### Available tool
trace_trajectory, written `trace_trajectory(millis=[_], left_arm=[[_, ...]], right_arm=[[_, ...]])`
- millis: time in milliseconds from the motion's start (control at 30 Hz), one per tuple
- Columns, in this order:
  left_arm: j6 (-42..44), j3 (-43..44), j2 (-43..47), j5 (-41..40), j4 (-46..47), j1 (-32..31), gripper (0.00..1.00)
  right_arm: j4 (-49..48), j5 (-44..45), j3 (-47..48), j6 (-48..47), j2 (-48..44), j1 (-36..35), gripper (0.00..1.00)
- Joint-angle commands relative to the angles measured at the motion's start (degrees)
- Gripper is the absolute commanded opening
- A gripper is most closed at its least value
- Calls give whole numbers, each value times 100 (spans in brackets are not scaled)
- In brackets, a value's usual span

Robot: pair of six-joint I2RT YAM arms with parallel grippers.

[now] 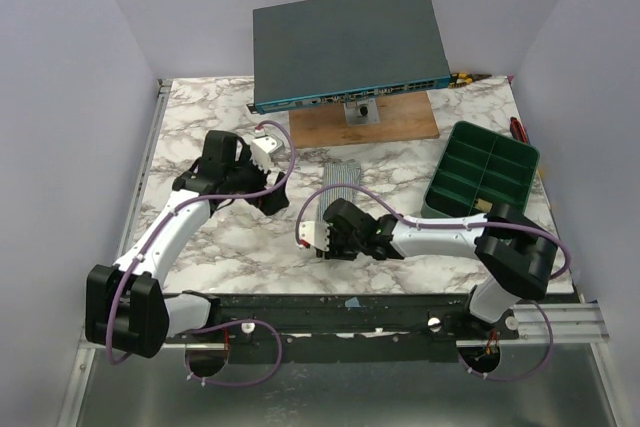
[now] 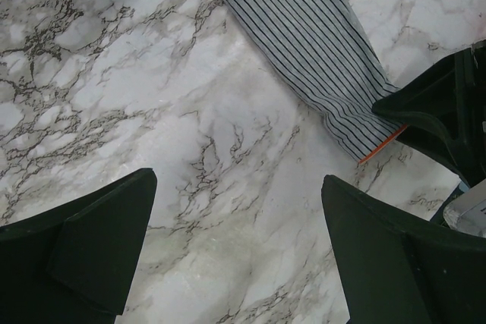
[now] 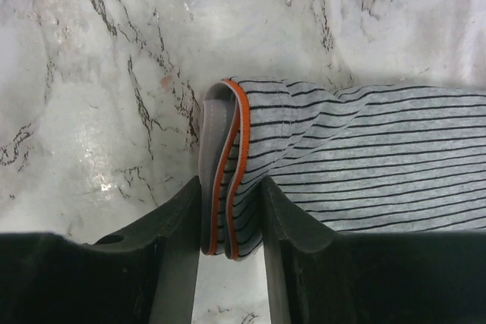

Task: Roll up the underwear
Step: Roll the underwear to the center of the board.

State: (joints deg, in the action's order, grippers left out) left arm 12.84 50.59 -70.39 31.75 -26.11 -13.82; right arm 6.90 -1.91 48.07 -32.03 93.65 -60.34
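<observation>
Underwear (image 3: 364, 165), grey with thin dark stripes, lies flat at the middle of the counter (image 1: 200, 117). Right gripper (image 3: 231, 210) grasps its orange-edged waistband (image 3: 222, 157) between both fingers. Left gripper (image 2: 235, 218) hangs wide open over the marble just beside the cloth. Green tray (image 1: 450, 202) sits at the far right.

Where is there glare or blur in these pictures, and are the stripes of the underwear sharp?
Right wrist view: a bright glare patch on the marble table left of the underwear, whose stripes are sharp; the right gripper is dark, with little detail. Left wrist view: even light, the left gripper almost black. Top view: soft light, only faint shadows.
</observation>
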Motion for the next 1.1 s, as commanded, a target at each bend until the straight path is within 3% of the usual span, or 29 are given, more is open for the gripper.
trace_trajectory(millis=[0,133,267,600,833,967,1067], left_arm=[[233,105,216,-62,-126,47,98],[382,11,312,-104,-140,47,98],[517,-105,426,-75,-156,47,98],[971,-607,1096,229,-225,47,98],[1370,-834,1391,442,-422,-72,99],[1575,-1038,1572,-81,-355,-650,99],[1684,-1309,1735,-810,-34,-1532,99]], right_arm=[[503,-130,-163,23,132,-31,32],[636,-267,-147,149,33,-31,20],[863,-589,-124,217,-78,6,1],[2240,-2758,746,214,94,1025,1],[3763,-4224,1989,-552,1352,2034,1],[4635,-4854,2708,-1070,2214,2426,1],[5546,-5258,3354,-1626,2919,2649,1]])
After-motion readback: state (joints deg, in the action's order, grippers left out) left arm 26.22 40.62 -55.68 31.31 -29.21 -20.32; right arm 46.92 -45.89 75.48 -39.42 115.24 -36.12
